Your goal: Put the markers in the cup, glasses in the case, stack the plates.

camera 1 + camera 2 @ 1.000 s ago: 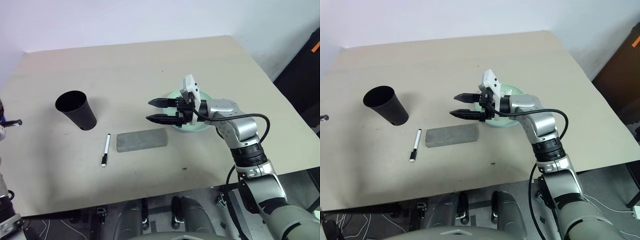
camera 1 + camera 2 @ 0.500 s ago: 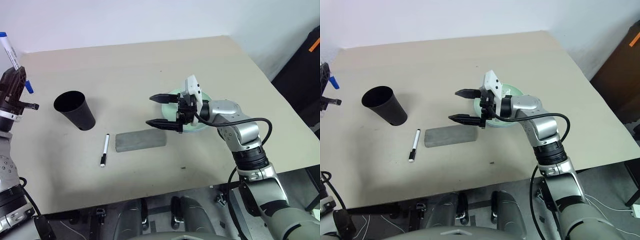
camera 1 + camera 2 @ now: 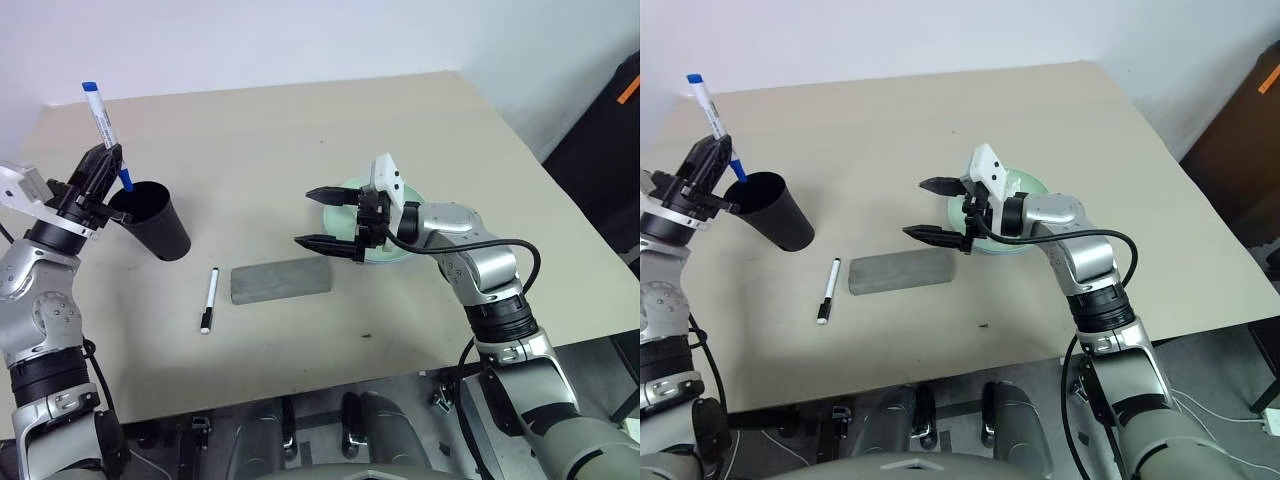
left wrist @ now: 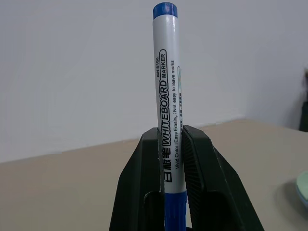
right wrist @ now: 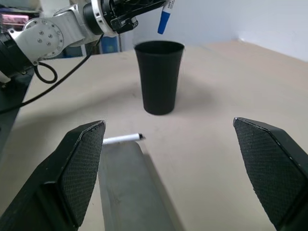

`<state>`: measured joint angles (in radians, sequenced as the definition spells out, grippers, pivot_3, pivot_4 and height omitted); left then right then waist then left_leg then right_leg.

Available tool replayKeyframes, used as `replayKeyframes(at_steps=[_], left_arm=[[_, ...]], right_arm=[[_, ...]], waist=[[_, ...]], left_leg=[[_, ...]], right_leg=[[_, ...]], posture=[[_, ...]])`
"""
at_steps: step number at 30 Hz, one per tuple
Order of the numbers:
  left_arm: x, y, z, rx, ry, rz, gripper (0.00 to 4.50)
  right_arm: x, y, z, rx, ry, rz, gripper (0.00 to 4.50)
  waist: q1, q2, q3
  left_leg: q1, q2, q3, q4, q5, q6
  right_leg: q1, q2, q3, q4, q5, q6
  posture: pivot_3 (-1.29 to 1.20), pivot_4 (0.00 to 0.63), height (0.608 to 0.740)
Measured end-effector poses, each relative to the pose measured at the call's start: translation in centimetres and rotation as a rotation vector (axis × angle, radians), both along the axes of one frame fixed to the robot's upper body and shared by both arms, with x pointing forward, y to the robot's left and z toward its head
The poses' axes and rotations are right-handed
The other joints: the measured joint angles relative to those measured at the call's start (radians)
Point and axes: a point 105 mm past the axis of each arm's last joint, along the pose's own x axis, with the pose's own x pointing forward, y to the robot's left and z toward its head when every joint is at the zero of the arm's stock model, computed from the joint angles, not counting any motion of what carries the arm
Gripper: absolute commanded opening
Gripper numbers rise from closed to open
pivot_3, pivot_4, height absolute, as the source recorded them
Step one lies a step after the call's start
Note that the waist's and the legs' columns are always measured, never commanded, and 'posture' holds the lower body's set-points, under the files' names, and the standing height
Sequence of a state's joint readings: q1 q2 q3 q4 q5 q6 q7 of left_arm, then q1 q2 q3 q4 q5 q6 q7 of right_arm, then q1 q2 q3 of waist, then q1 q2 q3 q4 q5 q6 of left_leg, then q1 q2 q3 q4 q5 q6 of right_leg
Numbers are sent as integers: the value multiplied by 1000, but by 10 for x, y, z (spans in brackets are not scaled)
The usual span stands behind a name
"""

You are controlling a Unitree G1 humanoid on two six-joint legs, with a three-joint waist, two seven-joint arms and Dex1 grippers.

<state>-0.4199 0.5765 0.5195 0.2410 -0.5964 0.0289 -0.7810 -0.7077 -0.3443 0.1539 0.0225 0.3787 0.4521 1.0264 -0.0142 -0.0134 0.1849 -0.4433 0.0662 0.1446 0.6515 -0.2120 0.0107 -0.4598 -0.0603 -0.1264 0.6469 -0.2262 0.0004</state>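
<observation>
The blue-capped marker (image 3: 104,135) is clamped between the two fingers of the left gripper (image 3: 97,172), which is raised above the table (image 3: 300,130) at its left side. The marker is held nearly upright, one blue end pointing up and the capped end hanging just over the rim of the black cup (image 3: 152,220); whether the cap is already inside the mouth cannot be told. The cup stands upright on the table. The right gripper (image 3: 322,219) is spread wide with nothing between its fingers, held level above the table and pointing toward the cup. Just behind it the mint green plate (image 3: 392,252) is seen resting on the table, partly hidden by the wrist. Below the right gripper the grey case (image 3: 282,280) lies flat with its lid closed. The black-capped marker (image 3: 210,299) lies on the table just beside the case's left end, between case and cup.
</observation>
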Motion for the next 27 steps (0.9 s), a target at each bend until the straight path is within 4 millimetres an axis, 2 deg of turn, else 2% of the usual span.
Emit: replayKeyframes(at_steps=[8, 27], left_arm=[[6, -2, -19, 28, 66, -1, 247], [5, -1, -21, 64, 79, 14, 247]], right_arm=[[1, -4, -3, -17, -8, -33, 4476], [5, -9, -7, -29, -12, -83, 4476]], waist=[[0, 0, 0], [1, 0, 0]], left_leg=[[0, 0, 0, 0, 0, 0], [1, 0, 0, 0, 0, 0]], right_leg=[[0, 0, 0, 0, 0, 0], [1, 0, 0, 1, -1, 1]], posture=[[0, 150, 740], [0, 150, 740]])
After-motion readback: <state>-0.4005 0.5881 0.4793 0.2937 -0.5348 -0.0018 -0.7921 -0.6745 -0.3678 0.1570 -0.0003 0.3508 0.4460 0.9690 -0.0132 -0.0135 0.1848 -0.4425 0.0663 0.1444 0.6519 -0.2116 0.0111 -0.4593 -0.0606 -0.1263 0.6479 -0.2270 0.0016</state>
